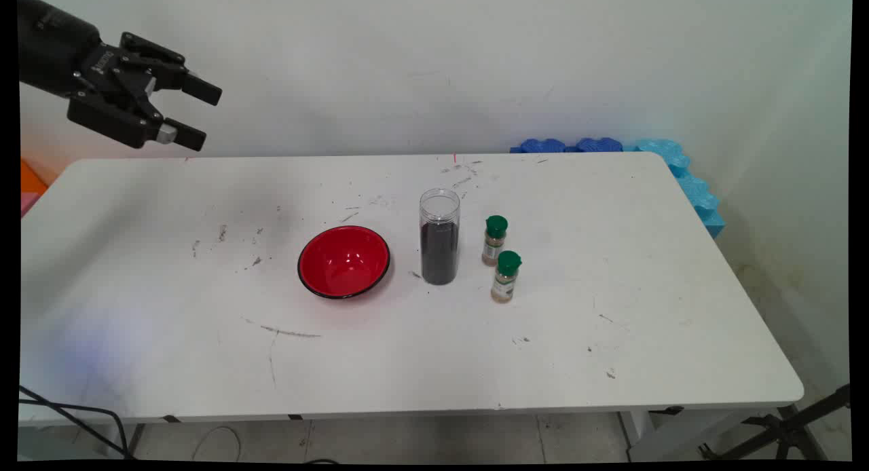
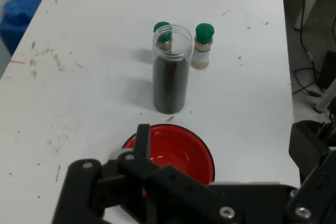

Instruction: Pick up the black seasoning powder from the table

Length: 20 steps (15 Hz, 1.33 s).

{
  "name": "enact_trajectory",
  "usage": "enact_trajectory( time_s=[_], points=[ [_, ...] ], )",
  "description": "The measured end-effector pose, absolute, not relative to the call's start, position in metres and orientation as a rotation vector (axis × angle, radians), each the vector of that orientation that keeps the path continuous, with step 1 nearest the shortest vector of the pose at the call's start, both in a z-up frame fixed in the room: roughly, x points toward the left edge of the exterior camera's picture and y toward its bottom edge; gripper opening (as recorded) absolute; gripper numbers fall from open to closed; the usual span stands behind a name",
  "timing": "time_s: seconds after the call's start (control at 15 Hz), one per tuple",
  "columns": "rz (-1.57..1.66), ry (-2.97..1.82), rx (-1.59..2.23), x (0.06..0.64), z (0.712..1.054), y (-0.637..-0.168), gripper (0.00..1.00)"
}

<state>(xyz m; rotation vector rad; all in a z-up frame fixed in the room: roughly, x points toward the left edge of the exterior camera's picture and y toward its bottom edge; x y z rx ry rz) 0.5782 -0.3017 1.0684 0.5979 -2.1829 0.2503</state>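
We see the gripper [image 1: 199,113] high at the table's [image 1: 611,362] far left, fingers spread and holding nothing, well apart from the red bowl [image 1: 343,262], the dark-filled clear jar [image 1: 439,237] and two green-capped spice bottles [image 1: 494,240].

4 things stand in a row across the middle of the bench [image 1: 611,362].

In the main view the bowl [image 1: 343,262] sits leftmost, with the open jar [image 1: 439,237] upright just to its right and apart from it. Right of the jar stand 2 spice bottles [image 1: 495,240], close together: 1 farther back, the other [image 1: 506,276] nearer the front edge and slightly to the right. Foam blocks [image 1: 679,172] line the bench's far right corner, against the wall [image 1: 407,64]. The end effector [image 1: 193,115] hangs high above the bench's far left corner, well apart from everything.
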Motion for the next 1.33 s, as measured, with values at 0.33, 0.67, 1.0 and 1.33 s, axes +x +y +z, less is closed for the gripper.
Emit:
enact_trajectory(
  time_s=[0.33,0.67,1.0,1.33],
  points=[
    [0.246,-2.196,0.600,0.587,1.063,-0.311,1.00],
    [0.250,-2.206,0.645,0.596,1.041,-0.319,1.00],
    [0.263,-2.210,0.733,0.582,1.000,-0.325,1.00],
    [0.264,-2.221,0.766,0.544,0.952,-0.332,1.00]
  ],
)
